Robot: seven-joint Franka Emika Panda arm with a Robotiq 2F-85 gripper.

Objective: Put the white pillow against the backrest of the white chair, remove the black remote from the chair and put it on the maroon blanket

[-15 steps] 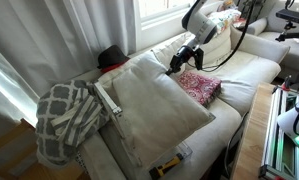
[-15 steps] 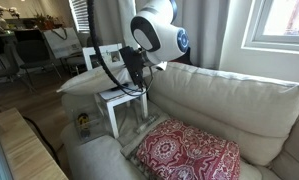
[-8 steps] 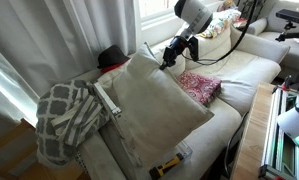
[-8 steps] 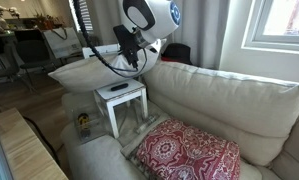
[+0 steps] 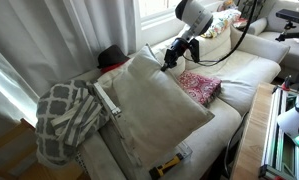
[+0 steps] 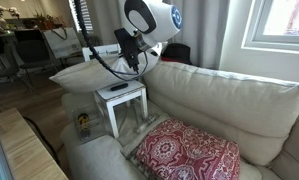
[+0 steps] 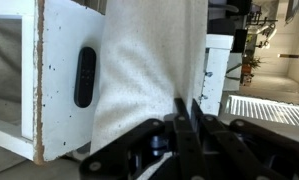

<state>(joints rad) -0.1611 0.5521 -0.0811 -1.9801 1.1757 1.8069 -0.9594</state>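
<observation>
The white pillow (image 5: 154, 100) lies tilted across a wide cream couch. My gripper (image 5: 172, 57) is shut on the pillow's upper corner and holds that corner up. In an exterior view the gripper (image 6: 132, 60) holds the pillow (image 6: 84, 72) above a small white stand (image 6: 129, 102). The black remote (image 6: 119, 87) lies on that stand. In the wrist view the closed gripper (image 7: 188, 103) pinches the pillow fabric (image 7: 149, 60), with the remote (image 7: 85, 76) on the white board to the left. The maroon blanket (image 5: 199, 86) lies on the seat (image 6: 189, 150).
A grey-and-white lattice throw (image 5: 67, 118) hangs over the couch arm. A black-and-yellow tool (image 5: 169, 162) lies at the seat's front edge. A black lump (image 5: 111, 55) sits behind the pillow. The couch backrest (image 6: 229, 100) is beside the blanket. Curtains hang behind.
Over the last second my gripper rose with the pillow's corner, lifting it higher over the stand. In the last half second it barely moved.
</observation>
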